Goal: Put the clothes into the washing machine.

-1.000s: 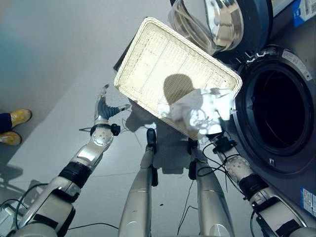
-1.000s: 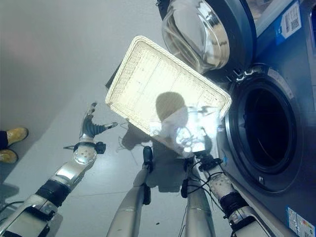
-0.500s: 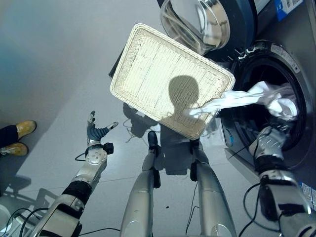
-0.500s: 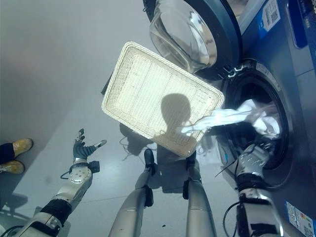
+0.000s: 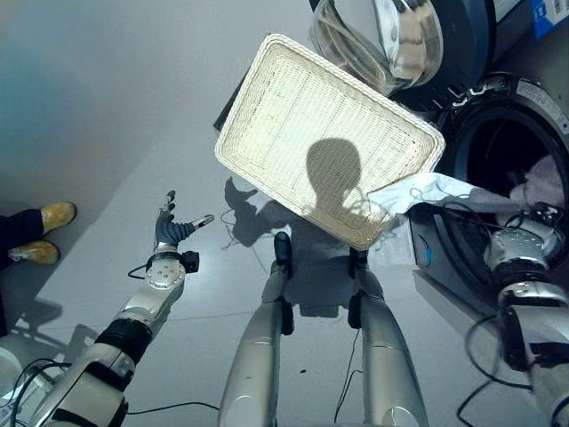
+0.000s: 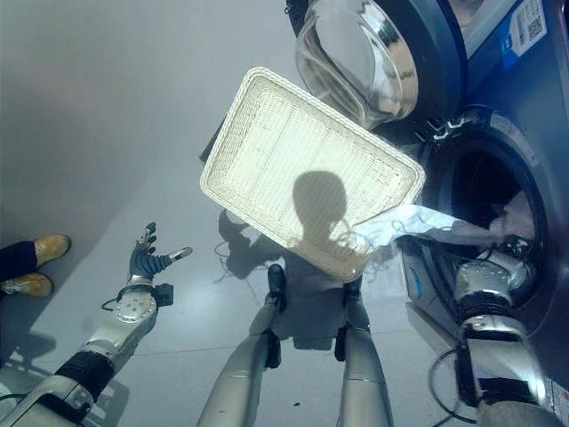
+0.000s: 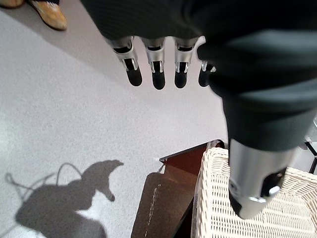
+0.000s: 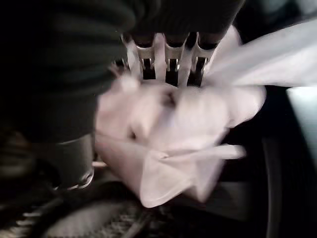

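- White garment (image 6: 418,224) being released by my right hand (image 6: 487,277) at the washing machine (image 5: 498,169) opening; its tail trails onto the basket (image 5: 293,116).
- Left hand (image 5: 169,233) spread, idle.
- Remaining: push fully inside.

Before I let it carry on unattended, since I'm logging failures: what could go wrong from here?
The white garment stretches from the right hand, at the washing machine's drum opening, back to the wicker basket. Its tail could snag on the rim and tip the basket or pull it along. The tail might also end up draped over the door seal instead of inside. The left hand hangs open over the floor, away from the basket, so it likely can't steady it.
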`<state>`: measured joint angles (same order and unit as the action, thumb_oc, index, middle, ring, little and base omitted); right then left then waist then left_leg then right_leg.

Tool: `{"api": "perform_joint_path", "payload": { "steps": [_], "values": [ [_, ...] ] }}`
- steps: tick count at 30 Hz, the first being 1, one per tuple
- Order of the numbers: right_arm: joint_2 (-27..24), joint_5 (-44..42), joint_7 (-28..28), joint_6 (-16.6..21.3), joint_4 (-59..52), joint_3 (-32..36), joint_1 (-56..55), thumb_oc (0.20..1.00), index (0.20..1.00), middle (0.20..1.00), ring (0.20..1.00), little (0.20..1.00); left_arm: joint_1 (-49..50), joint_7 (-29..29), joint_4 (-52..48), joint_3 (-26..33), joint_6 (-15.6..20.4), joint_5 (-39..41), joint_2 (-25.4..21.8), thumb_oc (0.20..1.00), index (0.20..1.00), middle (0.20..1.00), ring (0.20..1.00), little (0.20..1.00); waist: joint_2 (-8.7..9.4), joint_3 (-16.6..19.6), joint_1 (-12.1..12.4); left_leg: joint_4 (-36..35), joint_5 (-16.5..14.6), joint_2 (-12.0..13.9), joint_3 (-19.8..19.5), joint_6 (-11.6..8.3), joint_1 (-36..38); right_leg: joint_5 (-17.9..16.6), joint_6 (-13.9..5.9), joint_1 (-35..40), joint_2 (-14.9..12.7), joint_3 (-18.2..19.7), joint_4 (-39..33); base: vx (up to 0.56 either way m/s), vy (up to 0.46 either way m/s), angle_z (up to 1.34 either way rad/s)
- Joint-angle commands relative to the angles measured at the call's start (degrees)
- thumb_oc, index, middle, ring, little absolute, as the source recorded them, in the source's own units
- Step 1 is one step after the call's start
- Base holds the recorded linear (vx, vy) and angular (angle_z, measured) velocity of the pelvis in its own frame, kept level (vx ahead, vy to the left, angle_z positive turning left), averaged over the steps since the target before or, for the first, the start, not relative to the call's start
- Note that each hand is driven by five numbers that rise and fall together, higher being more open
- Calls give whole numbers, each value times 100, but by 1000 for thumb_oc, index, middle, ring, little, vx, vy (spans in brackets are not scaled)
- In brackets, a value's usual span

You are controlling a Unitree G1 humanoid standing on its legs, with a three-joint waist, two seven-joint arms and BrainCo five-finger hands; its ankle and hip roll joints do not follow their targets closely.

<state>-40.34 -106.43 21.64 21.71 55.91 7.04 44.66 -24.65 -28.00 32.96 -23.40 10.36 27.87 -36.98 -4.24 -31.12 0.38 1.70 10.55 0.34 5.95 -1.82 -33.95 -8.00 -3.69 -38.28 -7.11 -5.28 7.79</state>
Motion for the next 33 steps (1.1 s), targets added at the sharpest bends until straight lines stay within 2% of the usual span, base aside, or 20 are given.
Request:
{"api": "perform_joint_path", "payload": {
  "steps": [1,2,3,4,6,9,12,14,15,16,19,22,24,27,29,30,33],
  "values": [
    [-1358,-124,-283,-1076,298,205,-16,1000,1000,1000,1000,1000,212,33,152,296,152,-17,-88,1000,1000,1000,1000,1000,-92,133,-63,630,-624,-217,-33,-146,-180,690,38,28,485,-574,697,48,-55,5],
    [-1170,-110,-312,-1177,190,155,-49,1000,1000,1000,1000,1000,224,56,138,269,154,-74,-47,1000,1000,1000,1000,1000,-130,133,-44,651,-623,-226,-37,-147,-216,741,62,-1,479,-587,750,49,-40,4],
    [-1039,-8,-445,-1466,278,96,26,1000,1000,1000,1000,1000,210,95,160,225,190,-99,-10,1000,1000,1000,1000,1000,-181,133,0,676,-627,-242,-50,-144,-264,800,85,-41,471,-613,824,49,-40,6],
    [-1043,-9,-450,-1473,287,94,33,1000,1000,1000,1000,1000,208,95,162,226,192,-98,-9,1000,1000,1000,1000,1000,-182,133,-3,679,-628,-243,-52,-144,-268,803,85,-46,469,-615,829,37,-25,5],
    [-944,564,-606,-1942,446,-87,197,1000,1000,1000,1000,1000,147,64,138,149,182,-120,62,1000,1000,1000,1000,1000,-239,133,41,678,-612,-250,-63,-138,-337,835,93,-129,466,-628,897,7,-7,2],
    [-937,877,-902,-2492,621,-297,315,1000,1000,1000,1000,1000,117,70,95,118,151,-132,75,1000,1000,1000,1000,1000,-268,133,71,697,-607,-245,-55,-129,-394,869,112,-210,471,-647,979,6,-10,-3],
    [-1006,1046,-1125,-2599,727,-362,342,1000,1000,1000,1000,1000,133,138,69,133,145,-104,17,1000,1000,1000,1000,1000,-257,133,79,722,-616,-233,-55,-124,-417,897,118,-238,489,-657,1041,18,-23,-7],
    [-1014,1134,-1294,-2401,771,-335,322,1000,1000,1000,1000,1000,171,146,45,115,162,-103,1,1000,1000,1000,1000,1000,-250,133,74,752,-632,-223,-48,-121,-427,911,115,-256,509,-648,1089,9,-4,-2],
    [-1013,1217,-1340,-2017,728,-308,330,1000,1000,1000,1000,1000,197,123,-1,89,157,-90,10,1000,1000,1000,1000,1000,-246,133,65,751,-640,-218,-43,-119,-419,913,114,-254,522,-635,1089,0,0,0],
    [-1004,1239,-1313,-1914,693,-295,329,1000,1000,1000,1000,1000,208,117,-17,87,151,-88,11,1000,1000,1000,1000,1000,-246,133,63,751,-643,-218,-39,-119,-415,914,114,-251,525,-633,1089,0,0,0],
    [-901,1155,-1162,-629,399,-132,410,1000,1000,1000,1000,1000,288,64,-19,43,223,-110,124,1000,1000,1000,1000,1000,-269,133,33,758,-669,-218,-25,-121,-388,923,102,-248,552,-585,1101,19,48,-2],
    [-696,1437,-893,132,16,12,358,1000,1000,1000,1000,1000,283,-50,7,-39,276,-98,274,1000,1000,1000,1000,1000,-309,133,-21,750,-677,-227,0,-135,-381,914,79,-266,553,-544,1087,9,71,-1],
    [-511,1780,-585,509,-209,6,335,1000,1000,1000,1000,1000,257,-101,41,-75,292,-117,392,1000,1000,1000,1000,1000,-352,133,-49,739,-673,-235,24,-137,-383,906,73,-295,555,-509,1078,-5,108,-4],
    [-298,2497,-264,741,-332,-44,291,1000,1000,1000,1000,1000,211,-143,60,-87,271,-80,501,1000,1000,1000,1000,1000,-400,133,-74,698,-659,-235,57,-139,-387,886,66,-321,550,-477,1034,-13,84,-9],
    [-68,3235,214,1057,-523,-163,108,1000,1000,1000,1000,1000,224,-203,55,-74,298,-89,617,1000,1000,1000,1000,1000,-432,133,-100,674,-644,-242,91,-130,-409,866,73,-354,549,-448,994,-22,95,-8],
    [206,3473,184,1213,-752,-190,-222,1000,1000,1000,1000,1000,305,-249,50,-44,380,-138,738,1000,1000,1000,1000,1000,-459,133,-137,651,-633,-238,118,-126,-414,867,82,-377,552,-414,988,-19,108,-8],
    [762,3872,-84,1361,-1222,-291,-932,1000,1000,1000,1000,1000,468,-327,70,9,515,-272,942,1000,1000,1000,1000,1000,-482,133,-223,621,-608,-238,174,-122,-425,883,107,-413,569,-348,994,-20,108,-4]
  ]
}}
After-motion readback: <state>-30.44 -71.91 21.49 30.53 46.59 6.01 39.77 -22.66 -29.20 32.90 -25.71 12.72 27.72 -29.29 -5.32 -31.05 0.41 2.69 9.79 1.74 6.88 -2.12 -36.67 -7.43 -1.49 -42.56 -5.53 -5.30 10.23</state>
